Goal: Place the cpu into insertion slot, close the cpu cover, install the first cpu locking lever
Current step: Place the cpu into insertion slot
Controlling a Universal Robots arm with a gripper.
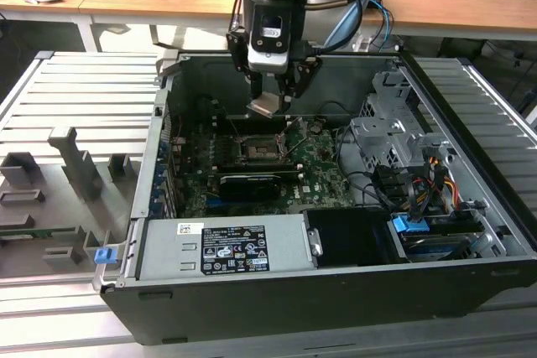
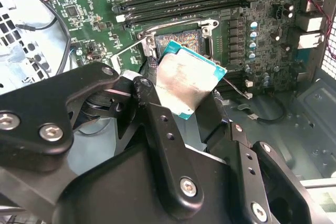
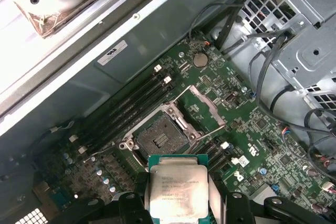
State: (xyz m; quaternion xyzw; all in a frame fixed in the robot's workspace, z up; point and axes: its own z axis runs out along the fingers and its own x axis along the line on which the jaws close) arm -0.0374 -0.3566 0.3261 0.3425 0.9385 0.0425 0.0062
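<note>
Component count: one cpu point(image 3: 177, 190), one insertion slot point(image 3: 158, 139), one cpu cover point(image 3: 209, 106), one coin battery point(image 3: 199, 60), one gripper point(image 1: 275, 94), one computer case point(image 1: 336, 308).

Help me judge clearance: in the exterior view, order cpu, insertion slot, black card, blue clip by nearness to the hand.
1. cpu, held in the hand.
2. insertion slot, beneath it.
3. black card, beside the slot.
4. blue clip, outside the case, exterior view's left.
</note>
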